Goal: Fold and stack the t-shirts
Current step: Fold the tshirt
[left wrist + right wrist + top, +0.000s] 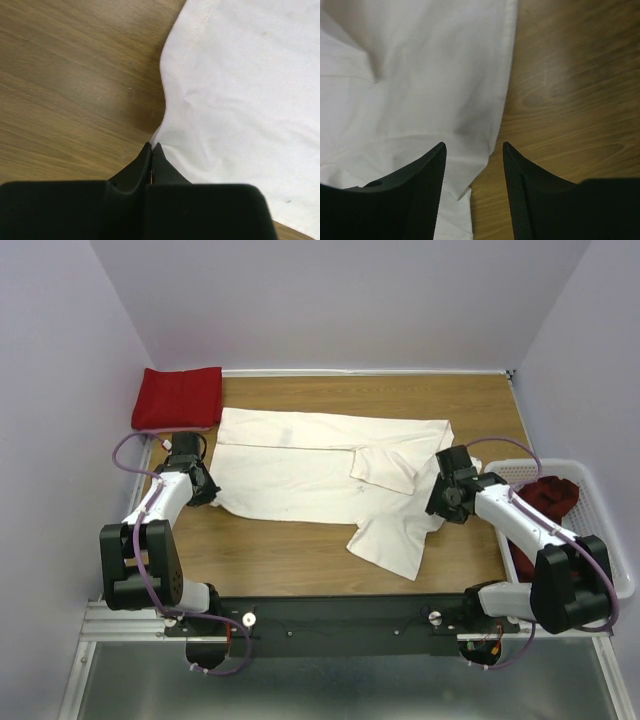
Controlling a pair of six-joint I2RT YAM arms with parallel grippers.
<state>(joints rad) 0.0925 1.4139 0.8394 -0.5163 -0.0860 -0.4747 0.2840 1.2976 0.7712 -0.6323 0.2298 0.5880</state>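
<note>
Above: bright red cotton t-shirt folded far-left; large cream-white cotton t-shirt mid-table, only partly folded; dark red t-shirt crumpled in white plastic lattice basket. Left wrist: my left pincer clamps the cream edge. Right wrist: my right pincer gapes astride it.

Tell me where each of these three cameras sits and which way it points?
Top external: above and behind the arms, looking down at the table, cream-white t-shirt, folded red shirt and basket; both arms show.
Left wrist: on the left arm, looking down past the left gripper, shut on the t-shirt's edge.
Right wrist: on the right arm, looking down past the right gripper, open over the opposite edge.
Shared: all three see t-shirt and table.
</note>
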